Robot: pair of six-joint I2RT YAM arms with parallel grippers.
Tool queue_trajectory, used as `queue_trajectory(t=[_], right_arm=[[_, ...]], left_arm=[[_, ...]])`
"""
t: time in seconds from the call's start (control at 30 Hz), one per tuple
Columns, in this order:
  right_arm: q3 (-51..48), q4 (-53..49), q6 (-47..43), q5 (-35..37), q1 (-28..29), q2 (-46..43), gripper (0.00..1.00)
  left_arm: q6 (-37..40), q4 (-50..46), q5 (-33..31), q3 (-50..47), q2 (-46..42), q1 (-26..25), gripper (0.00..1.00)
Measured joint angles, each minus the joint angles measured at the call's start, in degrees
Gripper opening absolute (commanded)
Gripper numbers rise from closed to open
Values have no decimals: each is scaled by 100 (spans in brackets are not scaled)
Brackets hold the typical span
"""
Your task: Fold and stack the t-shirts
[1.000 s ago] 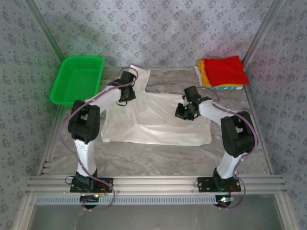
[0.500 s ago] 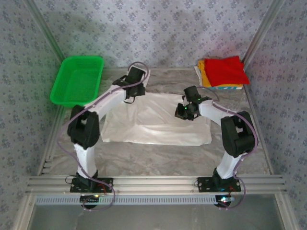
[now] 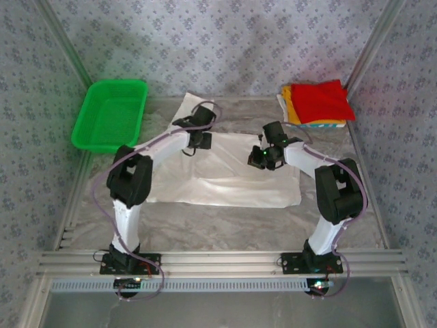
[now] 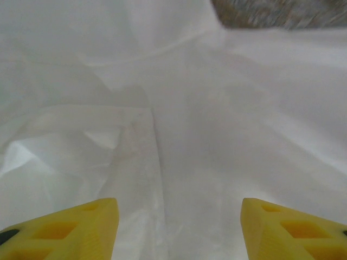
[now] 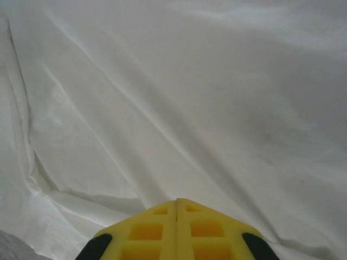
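a: where's the shirt i'm meant to be folding?

b: your white t-shirt (image 3: pixel 225 179) lies across the middle of the table (image 3: pixel 225 225), between the two arms. its near edge runs fairly straight, and one part reaches toward the far wall on the left.

a: and my left gripper?

b: your left gripper (image 3: pixel 199 139) hangs over the far left part of that shirt. from the left wrist camera you see its yellow fingertips (image 4: pixel 81 225) standing well apart, with nothing between them, just wrinkled white cloth below.

a: what about the right one?

b: your right gripper (image 3: pixel 263 158) sits over the shirt's right side, toward the far edge. its jaws are pressed flat together. you can't make out any cloth pinched in them; the white fabric lies creased beneath.

a: where are the finished ones?

b: look to the far right corner. a folded red t-shirt (image 3: pixel 322 100) lies on top of a yellow-orange t-shirt (image 3: pixel 292 111), well apart from both grippers. the green mesh basket (image 3: pixel 109 113) stands in the far left corner, just beside the table's edge.
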Motion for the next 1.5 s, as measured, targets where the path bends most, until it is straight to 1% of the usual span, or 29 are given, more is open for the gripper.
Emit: queue_trajectory(t=[0.03, 0.13, 0.2, 0.27, 0.33, 0.5, 0.6, 0.67, 0.7, 1.07, 1.1, 1.17, 1.2, 1.23, 1.27, 1.3, 1.33, 1.37, 1.43, 1.47, 1.5], right_arm=[[-13, 2, 0, 0, -2, -11, 5], [-105, -2, -2, 0, -59, -118, 5], [-181, -2, -4, 0, -127, -214, 5], [-267, 2, -4, 0, -214, -315, 5], [-348, 0, -4, 0, -284, -382, 5], [-474, -7, -7, 0, -417, -507, 5], [-494, -4, -15, 0, -470, -581, 5], [-498, -4, -28, 0, -498, -623, 5], [-498, -2, -28, 0, -507, -632, 5], [-520, -7, -31, 0, -564, -647, 5], [-529, -4, -31, 0, -566, -647, 5], [-535, -4, -31, 0, -566, -647, 6], [-538, -4, -31, 0, -566, -647, 6], [-540, -4, -31, 0, -564, -647, 6], [-540, -4, -31, -2, -564, -647, 6], [-540, -4, -31, -2, -564, -647, 6], [-540, -7, -31, 0, -566, -647, 6], [-540, -7, -31, 0, -566, -647, 6], [-540, -9, -35, 0, -564, -647, 6], [-540, -9, -44, -2, -564, -647, 6], [-540, -7, -46, 0, -566, -647, 6]], left_arm=[[13, -66, -81, 48, 105, 11, 53], [37, -208, -295, 278, 391, 74, 49], [61, -232, -393, 437, 538, 111, 41], [76, -254, -476, 610, 664, 142, 40], [101, -254, -531, 732, 758, 155, 33], [105, -284, -544, 859, 905, 162, 31], [142, -289, -531, 887, 992, 179, 13], [144, -293, -518, 916, 1056, 190, 3], [157, -295, -518, 942, 1069, 190, 0], [144, -369, -501, 1401, 1084, 118, 0], [144, -422, -496, 1482, 1095, 98, 3], [144, -573, -498, 1799, 1176, 52, 2], [144, -627, -498, 1947, 1215, 35, 7], [155, -658, -501, 2092, 1261, 22, 17], [138, -671, -496, 2181, 1285, 9, 21], [151, -671, -492, 2212, 1294, -2, 18], [166, -675, -479, 2221, 1294, -4, 12], [188, -695, -474, 2221, 1294, -7, 16], [181, -656, -470, 2157, 1294, -7, 29], [199, -603, -437, 2083, 1281, -4, 33], [221, -586, -411, 2013, 1274, -2, 33]])
